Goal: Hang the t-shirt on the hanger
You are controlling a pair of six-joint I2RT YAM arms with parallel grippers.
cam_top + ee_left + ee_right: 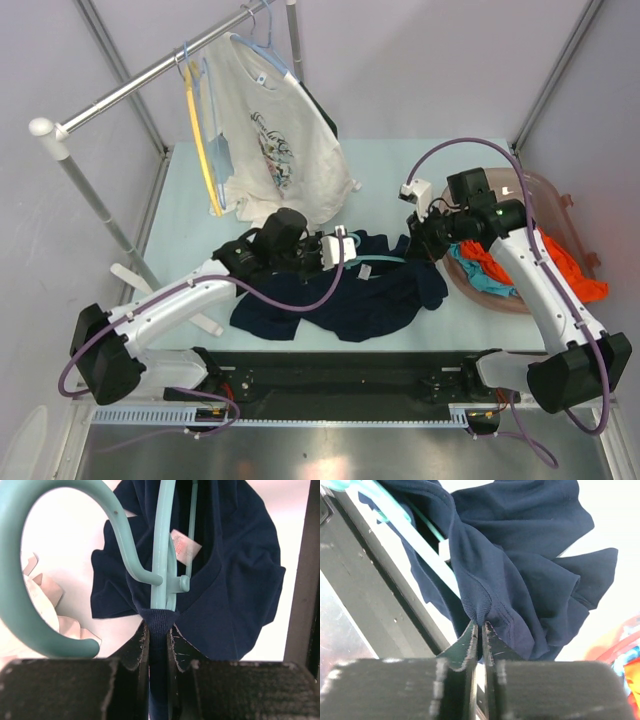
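The navy t-shirt (340,300) lies crumpled mid-table, lifted at its collar between both grippers. The teal hanger (375,262) runs inside the neck opening between them. My left gripper (345,250) is shut on the ribbed collar (159,630); the hanger's hook (30,580) and neck (162,555) stand just above my fingers, with the white label (184,545) behind. My right gripper (418,240) is shut on the collar's other side (480,611). The t-shirt (530,565) hangs past it, and a teal hanger arm (427,560) runs beneath the cloth.
A white printed t-shirt (280,140) and a yellow hanger (205,150) hang on the rail (150,75) at back left. A brown basket (540,215) with orange and teal garments stands at right. A black rail (340,375) runs along the near edge.
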